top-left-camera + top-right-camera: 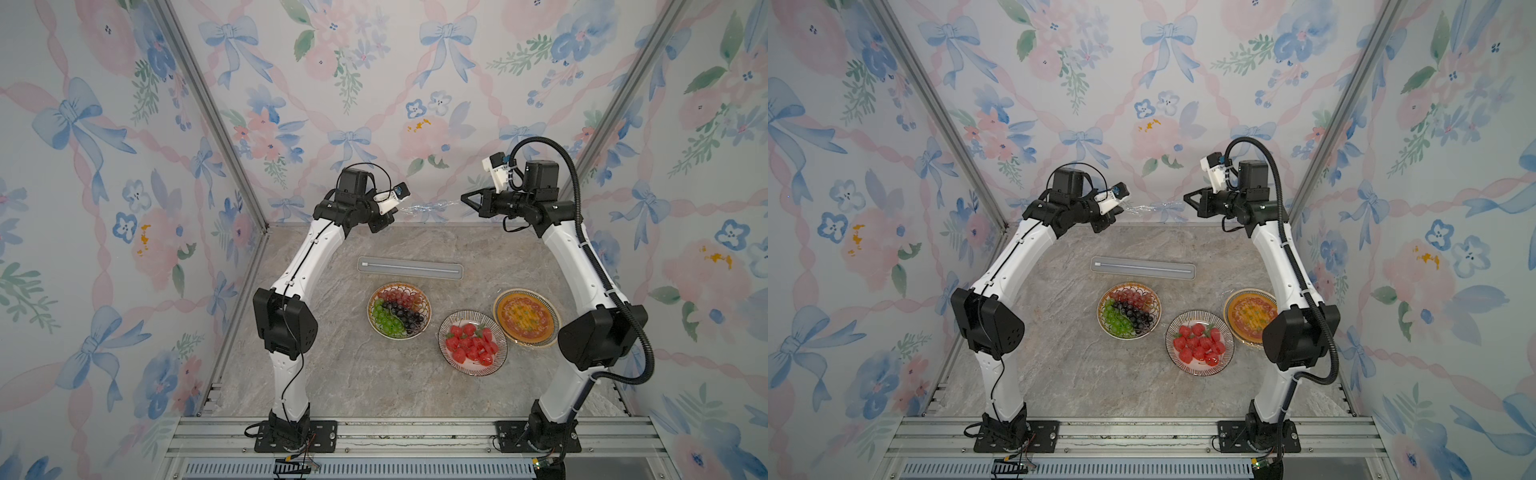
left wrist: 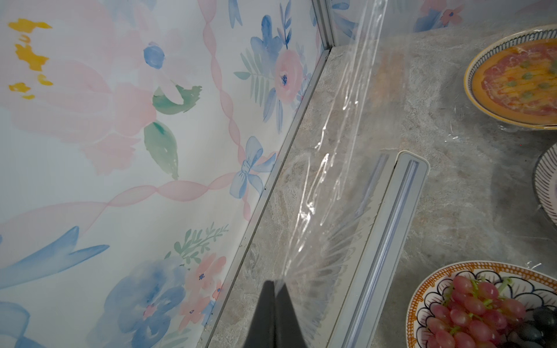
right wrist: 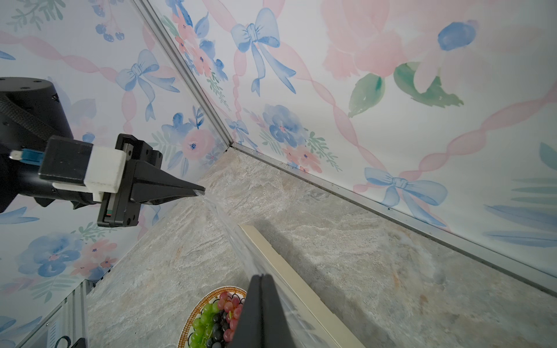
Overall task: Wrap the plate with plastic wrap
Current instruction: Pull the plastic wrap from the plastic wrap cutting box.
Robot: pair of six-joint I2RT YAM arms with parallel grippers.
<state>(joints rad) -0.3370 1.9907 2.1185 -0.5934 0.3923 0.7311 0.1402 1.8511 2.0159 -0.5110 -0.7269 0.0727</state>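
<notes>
A sheet of clear, crinkly plastic wrap (image 1: 428,206) (image 1: 1152,206) is stretched in the air between my two grippers, high over the back of the table. My left gripper (image 1: 395,210) (image 2: 275,281) is shut on one end of the plastic wrap (image 2: 331,150). My right gripper (image 1: 462,198) (image 3: 261,275) is shut on the other end. The right wrist view shows the left gripper (image 3: 202,190) pinching the plastic wrap (image 3: 235,238). Below, a plate of grapes (image 1: 427,307) (image 2: 422,301) stands near the table's middle.
The long cream wrap box (image 1: 410,268) (image 2: 401,211) lies on the table under the film. A striped plate of strawberries (image 1: 469,370) and a yellow-rimmed plate of orange food (image 1: 556,318) (image 2: 473,69) under glossy film stand to the right. Floral walls enclose three sides.
</notes>
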